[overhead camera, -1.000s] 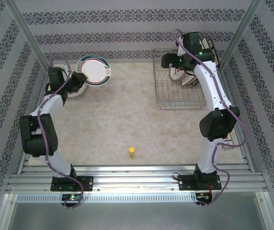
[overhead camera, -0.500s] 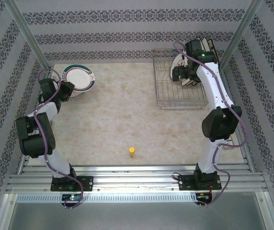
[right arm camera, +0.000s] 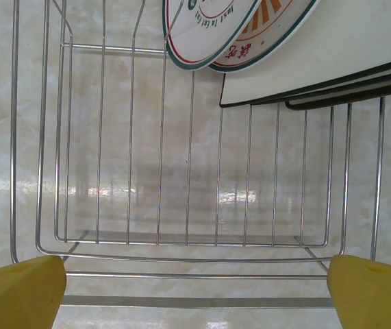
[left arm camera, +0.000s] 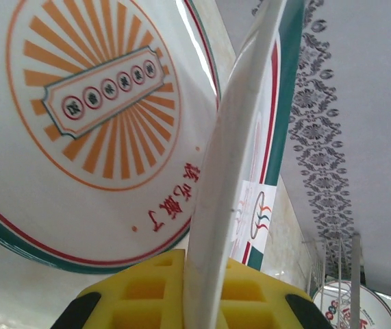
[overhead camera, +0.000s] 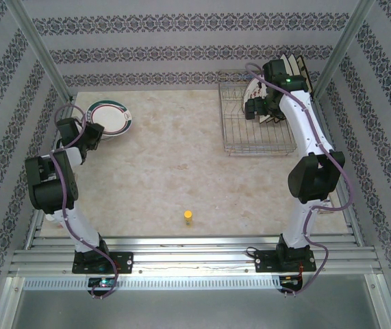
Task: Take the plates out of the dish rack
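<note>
The left jaws are closed tight on the rim of one round plate [left arm camera: 231, 164]. In the left wrist view this plate stands edge-on between the yellow pads [left arm camera: 155, 288] and runs straight away from them. Just left of these jaws a second round plate [left arm camera: 92, 103] shows its face with orange rays, very close to the held one; whether they touch, I cannot tell. Both are over the far left part of the table [overhead camera: 174, 171]. A small yellow object [overhead camera: 189, 218] stands on the table, well apart from both pairs of jaws.

The right jaws are fully open and hold nothing. They hang over the dish rack [overhead camera: 257, 130], the yellow fingertips [right arm camera: 18, 291] wide apart above the rim closest to them. Ahead of them, at the far end of the rack, lean the round plates [right arm camera: 205, 31] and, to their right, the square plates [right arm camera: 311, 65], all apart from the jaws.
</note>
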`<control>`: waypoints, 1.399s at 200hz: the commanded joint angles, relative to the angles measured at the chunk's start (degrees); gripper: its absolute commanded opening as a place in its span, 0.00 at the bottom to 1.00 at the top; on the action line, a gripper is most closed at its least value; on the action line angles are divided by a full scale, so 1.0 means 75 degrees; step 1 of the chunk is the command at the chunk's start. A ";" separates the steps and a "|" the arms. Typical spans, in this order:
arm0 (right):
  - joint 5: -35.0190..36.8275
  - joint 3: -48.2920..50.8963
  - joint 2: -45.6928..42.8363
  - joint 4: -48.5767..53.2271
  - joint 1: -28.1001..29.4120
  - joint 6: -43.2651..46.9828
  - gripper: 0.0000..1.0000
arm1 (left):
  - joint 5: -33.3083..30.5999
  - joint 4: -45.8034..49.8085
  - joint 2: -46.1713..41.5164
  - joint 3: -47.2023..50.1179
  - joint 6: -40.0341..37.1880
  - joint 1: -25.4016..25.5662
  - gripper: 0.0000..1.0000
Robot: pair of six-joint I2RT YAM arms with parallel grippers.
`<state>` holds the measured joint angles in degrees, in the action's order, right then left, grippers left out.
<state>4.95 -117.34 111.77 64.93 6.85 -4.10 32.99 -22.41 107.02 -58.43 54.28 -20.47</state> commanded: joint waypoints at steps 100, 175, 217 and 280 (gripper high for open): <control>0.0008 -0.0336 0.0184 0.0150 0.0195 0.0208 0.98 | -0.0347 -0.0444 0.0790 -0.0666 -0.0019 -0.0400 0.00; 0.0050 -0.0573 0.0397 0.0215 0.0293 0.0231 0.98 | -0.0418 -0.0271 0.1170 -0.0869 -0.0085 -0.0423 0.08; 0.0069 -0.0617 0.0415 0.0167 0.0295 0.0273 0.98 | -0.0351 0.0060 0.1170 -0.0996 -0.0287 -0.0426 0.21; 0.0011 -0.0866 0.0489 0.0204 0.0324 0.0272 0.98 | -0.0657 0.2116 0.0761 -0.1638 -0.1726 -0.0407 0.27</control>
<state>4.93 -121.91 114.41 65.41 8.51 -2.74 29.50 -14.74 114.87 -67.53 48.69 -23.00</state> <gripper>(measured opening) 0.978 0.266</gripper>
